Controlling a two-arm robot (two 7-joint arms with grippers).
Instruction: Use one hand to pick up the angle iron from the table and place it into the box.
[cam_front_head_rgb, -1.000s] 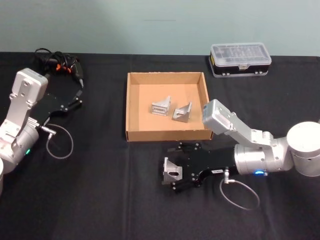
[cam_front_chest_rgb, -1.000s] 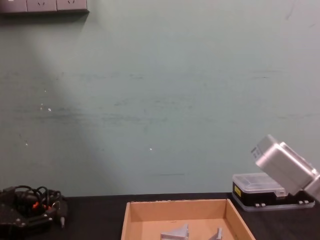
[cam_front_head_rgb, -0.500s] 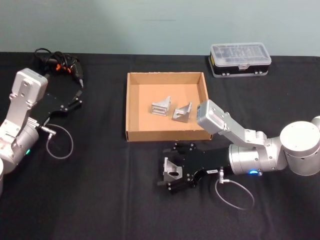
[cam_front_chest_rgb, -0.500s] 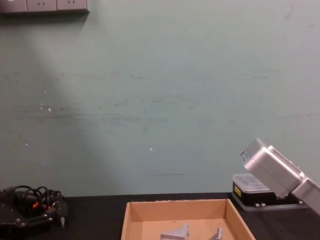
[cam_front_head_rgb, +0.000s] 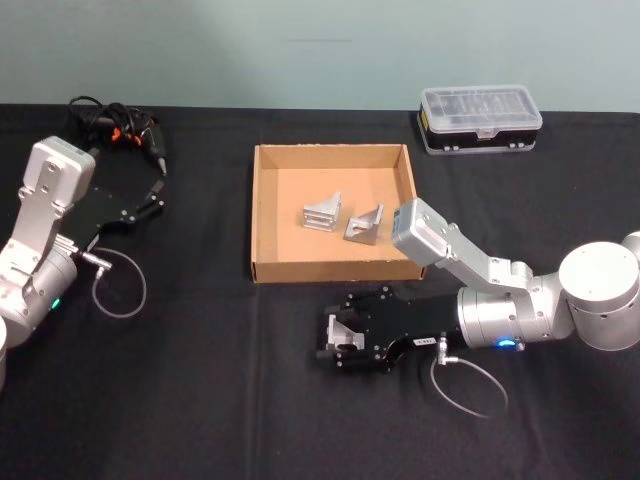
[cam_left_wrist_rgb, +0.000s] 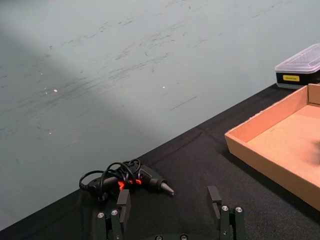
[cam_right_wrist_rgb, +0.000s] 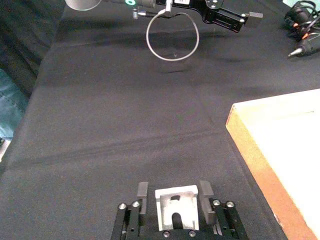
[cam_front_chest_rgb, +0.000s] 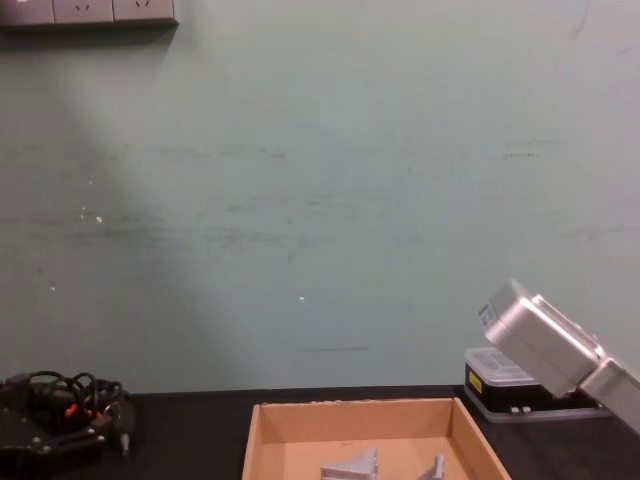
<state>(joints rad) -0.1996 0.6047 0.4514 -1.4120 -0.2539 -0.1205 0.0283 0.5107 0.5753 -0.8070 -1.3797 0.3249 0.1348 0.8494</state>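
Black cloth covers the table (cam_front_head_rgb: 200, 400), with a pale green wall behind. Near the front wall of the box (cam_front_head_rgb: 333, 270), the right gripper (cam_front_head_rgb: 337, 347) lies low over the tabletop, its fingers (cam_right_wrist_rgb: 142, 191) close against both sides of the angle iron (cam_right_wrist_rgb: 175, 206) — the bracket sits squarely between them. Two more brackets (cam_front_head_rgb: 341, 218) lie inside the box. Parked at the table's left side, the left gripper (cam_left_wrist_rgb: 170, 205) hangs open and empty.

Table (cam_front_head_rgb: 200, 400): black, matt, cloth-like with faint creases. Box (cam_front_head_rgb: 262, 215): tan cardboard, matt, raw-edged. Angle iron (cam_right_wrist_rgb: 176, 207): pale grey metal, dull satin finish, smooth. Right gripper (cam_right_wrist_rgb: 174, 194): black matt fingers with bright screw heads. Case (cam_front_head_rgb: 481, 118): black plastic with clear glossy lid. Wall (cam_front_chest_rgb: 320, 200): pale green paint, scuffed.
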